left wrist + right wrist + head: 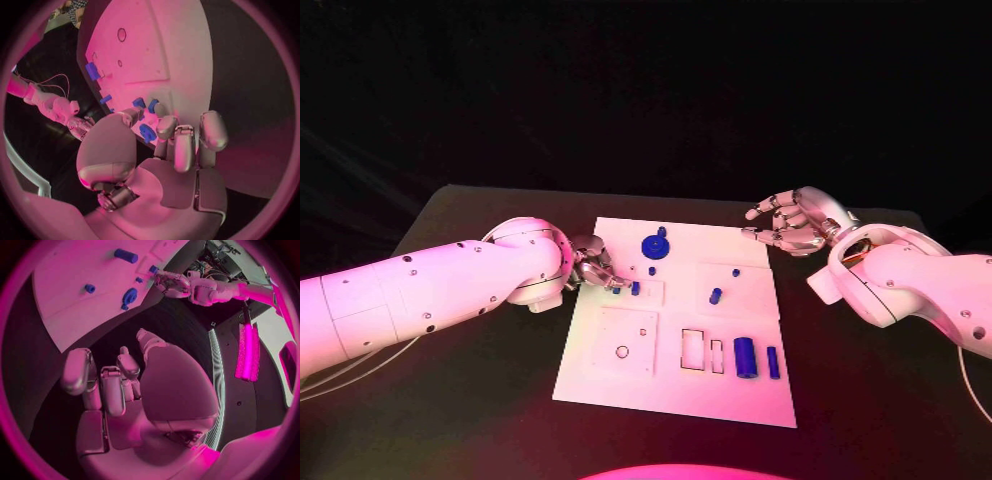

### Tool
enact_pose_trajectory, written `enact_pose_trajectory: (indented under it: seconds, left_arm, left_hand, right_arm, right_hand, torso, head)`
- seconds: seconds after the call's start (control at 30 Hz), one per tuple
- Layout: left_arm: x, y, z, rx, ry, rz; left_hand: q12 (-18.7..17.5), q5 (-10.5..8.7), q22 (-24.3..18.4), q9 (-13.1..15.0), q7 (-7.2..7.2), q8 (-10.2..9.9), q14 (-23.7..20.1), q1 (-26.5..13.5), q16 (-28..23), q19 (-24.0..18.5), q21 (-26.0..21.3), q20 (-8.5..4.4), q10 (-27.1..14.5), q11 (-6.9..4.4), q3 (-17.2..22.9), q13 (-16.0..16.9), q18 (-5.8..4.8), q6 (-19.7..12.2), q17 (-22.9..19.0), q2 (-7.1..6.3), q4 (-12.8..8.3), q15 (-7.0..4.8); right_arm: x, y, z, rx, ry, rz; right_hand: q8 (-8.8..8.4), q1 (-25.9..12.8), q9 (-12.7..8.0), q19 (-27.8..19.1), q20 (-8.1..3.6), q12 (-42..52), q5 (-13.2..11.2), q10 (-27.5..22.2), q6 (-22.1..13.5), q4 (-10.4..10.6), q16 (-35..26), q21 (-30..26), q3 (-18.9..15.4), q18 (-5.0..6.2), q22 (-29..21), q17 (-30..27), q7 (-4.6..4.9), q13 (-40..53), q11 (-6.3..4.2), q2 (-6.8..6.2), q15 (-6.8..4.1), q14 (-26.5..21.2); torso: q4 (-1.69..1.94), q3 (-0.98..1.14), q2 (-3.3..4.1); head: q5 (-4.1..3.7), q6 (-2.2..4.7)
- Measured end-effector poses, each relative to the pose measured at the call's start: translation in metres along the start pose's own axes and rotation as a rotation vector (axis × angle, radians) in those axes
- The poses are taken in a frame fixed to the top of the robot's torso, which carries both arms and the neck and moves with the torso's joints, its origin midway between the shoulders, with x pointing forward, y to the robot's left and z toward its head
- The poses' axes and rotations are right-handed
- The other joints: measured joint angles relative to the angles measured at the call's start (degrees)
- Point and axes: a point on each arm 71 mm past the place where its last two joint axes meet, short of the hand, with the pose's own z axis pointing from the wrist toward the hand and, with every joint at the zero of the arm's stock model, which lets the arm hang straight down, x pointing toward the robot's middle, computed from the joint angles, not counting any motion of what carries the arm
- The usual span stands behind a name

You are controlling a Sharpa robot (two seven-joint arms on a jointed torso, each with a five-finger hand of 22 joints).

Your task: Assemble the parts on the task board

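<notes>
The left hand [593, 266] reaches over the white board's [733, 400] left edge, fingertips at a small blue piece [635, 288]; whether it grips, I cannot tell. The right hand [790, 222] hovers beyond the board's far corner, fingers curled on nothing.

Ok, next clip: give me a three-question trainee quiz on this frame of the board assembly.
1. True or false: the right robot hand holds a blue part.
2. Which robot hand is at the flat white rectangular task board's edge? A) left B) right C) neither
3. Fill in: the two blue cylinder parts lie near the board's ____ corner, nearest the robot's right side.

Key: 1 false, it hovers off the board with nothing in it. 2 A, the left robot hand, fingers by small blue parts. 3 near.
</notes>
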Motion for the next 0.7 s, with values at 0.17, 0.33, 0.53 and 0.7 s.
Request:
enact_pose_trajectory:
  seconds: [0.17, 0.33, 0.53, 0.7]
  left_arm:
    - [0.0, 0.0, -0.001, 0.001, 0.0, -0.001]
    - [-0.001, -0.001, -0.001, 0.002, -0.002, -0.005]
    - [-0.006, -0.002, -0.005, 0.005, -0.014, -0.013]
    - [-0.012, -0.003, -0.009, 0.012, -0.027, -0.021]
  left_hand:
    - [0.0, 0.0, 0.0, 0.0, 0.0, -0.1, 0.0, 0.0, 0.0, 0.0, 0.0, 0.0, 0.0, 0.0, 0.0, 0.0, 0.0, 0.0, 0.0, 0.0, 0.0, 0.0]
    - [0.0, 0.0, 0.0, 0.0, 0.05, -0.6, 0.0, -0.5, 0.0, 0.0, 0.0, 0.0, 0.0, 0.0, -0.2, 0.0, -0.01, -0.1, 0.0, 0.0, -0.2, 0.0]
    - [0.0, 0.0, 0.0, 0.0, 0.06, -0.4, 0.0, -0.4, 0.0, 0.0, 0.0, 0.0, 0.0, 0.0, -0.2, 0.0, -0.01, -0.1, 0.0, 0.0, -0.2, 0.0]
    - [0.0, 0.0, 0.0, 0.0, 0.06, -0.4, 0.0, -0.4, 0.0, 0.0, -0.2, 0.0, 0.0, 0.0, -0.3, 0.0, 0.0, -0.1, 0.0, 0.0, 0.0, 0.0]
  right_arm:
    - [0.0, 0.0, 0.0, 0.0, 0.0, 0.0]
    - [0.0, 0.0, 0.0, 0.0, 0.0, 0.0]
    - [0.0, 0.0, 0.001, 0.0, 0.0, 0.0]
    - [0.0, 0.0, 0.001, 0.0, 0.0, -0.001]
  right_hand:
    - [0.0, 0.0, 0.0, 0.0, 0.0, 0.0, 0.0, 0.0, 0.0, 0.0, 0.0, 0.0, 0.0, 0.0, 0.0, 0.0, 0.0, 0.0, 0.0, 0.0, 0.0, 0.0]
    - [0.0, 0.0, 0.0, 0.0, 0.0, 0.0, 0.0, 0.0, 0.0, 0.0, 0.0, 0.0, 0.0, 0.0, 0.0, 0.0, 0.0, 0.0, 0.0, 0.0, 0.0, 0.0]
    - [0.0, 0.0, -0.1, 0.0, 0.0, 0.0, 0.0, 0.0, 0.0, 0.0, 0.0, 0.0, 0.0, 0.0, 0.0, 0.0, 0.0, 0.0, 0.0, 0.0, 0.0, 0.0]
    - [0.0, 0.0, 0.0, 0.0, 0.0, 0.0, 0.0, 0.0, 0.0, 0.0, 0.0, 0.0, 0.0, 0.0, 0.0, 0.0, 0.0, 0.0, 0.0, 0.0, 0.0, 0.0]
  torso:
    - [-0.01, 0.01, 0.0]
    - [-0.02, 0.03, 0.0]
    - [-0.02, 0.03, -0.02]
    - [0.01, 0.05, -0.03]
  head:
    - [-0.04, -0.04]
    - [0.03, -0.09]
    - [-0.08, -0.01]
    - [-0.12, 0.14]
